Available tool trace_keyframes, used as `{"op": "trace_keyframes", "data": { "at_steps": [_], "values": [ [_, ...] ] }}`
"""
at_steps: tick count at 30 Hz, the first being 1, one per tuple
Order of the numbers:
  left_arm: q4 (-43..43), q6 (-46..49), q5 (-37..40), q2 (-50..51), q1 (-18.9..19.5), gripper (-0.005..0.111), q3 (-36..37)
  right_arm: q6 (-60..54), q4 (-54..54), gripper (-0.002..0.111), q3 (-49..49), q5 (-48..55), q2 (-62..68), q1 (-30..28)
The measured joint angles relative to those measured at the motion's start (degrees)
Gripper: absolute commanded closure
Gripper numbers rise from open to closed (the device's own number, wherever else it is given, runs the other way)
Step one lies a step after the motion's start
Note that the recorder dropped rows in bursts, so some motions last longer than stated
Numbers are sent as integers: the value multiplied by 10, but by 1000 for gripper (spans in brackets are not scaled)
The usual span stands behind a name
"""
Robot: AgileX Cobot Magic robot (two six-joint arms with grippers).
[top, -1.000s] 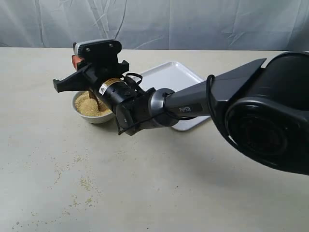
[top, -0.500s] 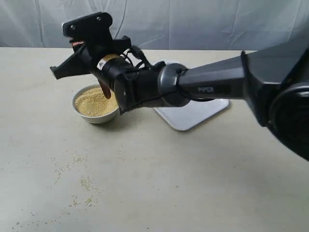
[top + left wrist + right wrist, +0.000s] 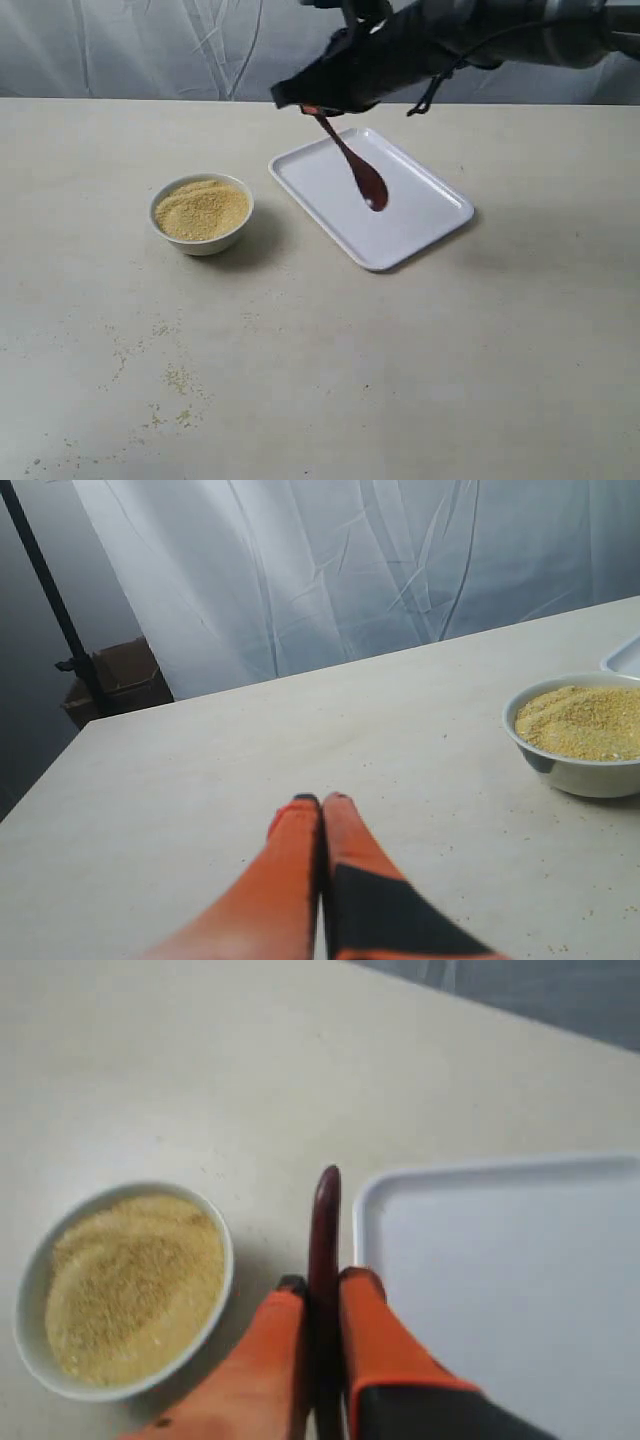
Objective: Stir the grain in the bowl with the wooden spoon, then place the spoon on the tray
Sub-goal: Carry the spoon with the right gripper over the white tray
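The white bowl holds a mound of yellow-tan grain and stands left of the white tray. My right gripper is raised over the tray's far-left part, shut on the handle of the dark wooden spoon. The spoon hangs with its scoop down, just above the tray's middle. In the right wrist view the spoon sticks out between the right gripper's fingers, with the grain on one side and the tray on the other. The left gripper is shut and empty, raised over bare table, well away from the bowl.
Loose greenish-yellow specks lie scattered on the table in front of the bowl. A white curtain hangs behind the table. Beyond the table's edge, the left wrist view shows a black pole and a brown box.
My right arm lifted the spoon out of the bowl and swung right. The spoon now hangs over the tray, and the bowl is uncovered.
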Motion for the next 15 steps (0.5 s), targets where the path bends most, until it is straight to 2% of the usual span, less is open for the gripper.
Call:
{"op": "trace_keyframes", "data": {
  "at_steps": [2, 5, 10, 13, 15],
  "values": [
    [0, 0, 0, 0, 0, 107, 0, 0, -2, 108, 0, 59, 0, -39],
    [0, 0, 0, 0, 0, 107, 0, 25, -43, 108, -19, 110, 19, -49],
    [0, 0, 0, 0, 0, 107, 0, 126, -205, 108, -176, 218, 134, -49],
    [0, 0, 0, 0, 0, 107, 0, 183, -244, 105, -224, 224, 180, -49],
    [0, 0, 0, 0, 0, 107, 0, 197, -249, 98, -239, 217, 199, -46]
  ]
}}
